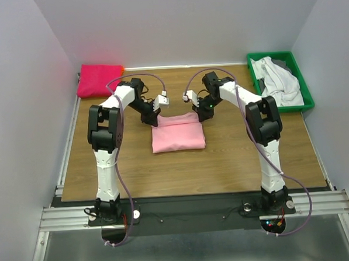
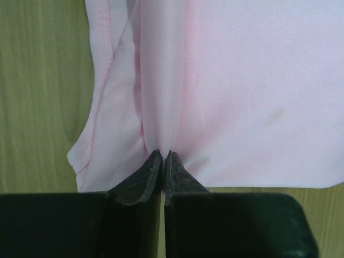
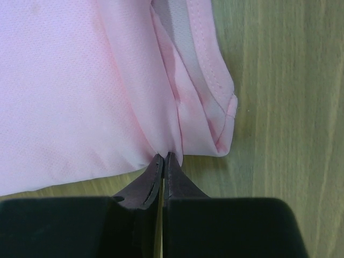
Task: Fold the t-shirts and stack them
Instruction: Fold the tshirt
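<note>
A light pink t-shirt (image 1: 178, 136) lies folded into a rectangle on the middle of the wooden table. My left gripper (image 1: 152, 116) is at its far left corner. In the left wrist view the left gripper (image 2: 163, 156) is shut, pinching a ridge of the pink cloth (image 2: 242, 91) at its edge. My right gripper (image 1: 201, 112) is at the far right corner. In the right wrist view the right gripper (image 3: 164, 158) is shut on the hem of the same shirt (image 3: 70, 97), beside its layered corner. A hot pink t-shirt (image 1: 98, 80) lies folded at the back left.
A green bin (image 1: 299, 77) at the back right holds white and grey t-shirts (image 1: 277, 81) in a loose heap. White walls close in the table on three sides. A metal rail (image 1: 64, 154) runs along the left edge.
</note>
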